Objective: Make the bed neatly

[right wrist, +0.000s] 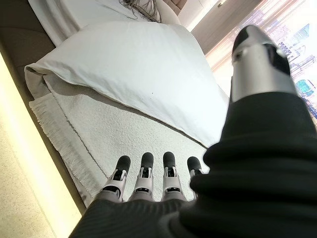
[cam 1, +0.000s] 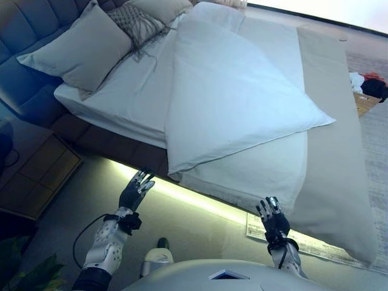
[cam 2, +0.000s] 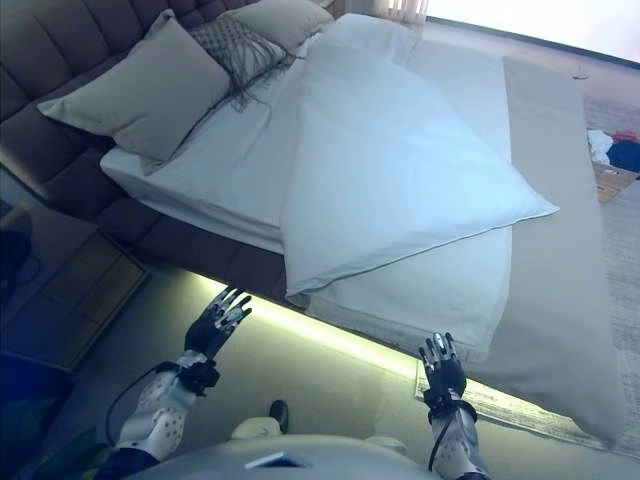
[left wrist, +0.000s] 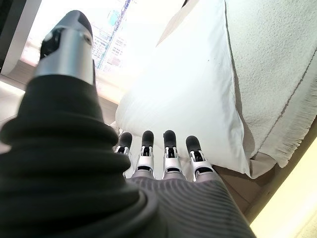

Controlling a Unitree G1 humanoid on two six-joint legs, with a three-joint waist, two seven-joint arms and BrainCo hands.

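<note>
A bed [cam 1: 339, 200] lies across the view, with a white duvet [cam 1: 230, 97] folded over into a skewed triangle. Its lower corner [cam 1: 173, 170] hangs over the near edge. A textured white blanket with a fringe [cam 1: 260, 176] lies under it, and a beige cover [cam 1: 339, 157] runs along the right side. Two beige pillows [cam 1: 82, 51] and a patterned cushion [cam 1: 136, 24] sit at the headboard. My left hand [cam 1: 134, 191] is open and empty, below the near bed edge. My right hand [cam 1: 274, 221] is open and empty, just below the blanket's fringe.
A dark padded headboard [cam 1: 24, 24] stands at the far left. A wooden nightstand [cam 1: 36, 176] is at the left on the floor. A light strip [cam 1: 200, 203] glows under the bed edge. Clothes on a box [cam 1: 367, 91] lie at the right.
</note>
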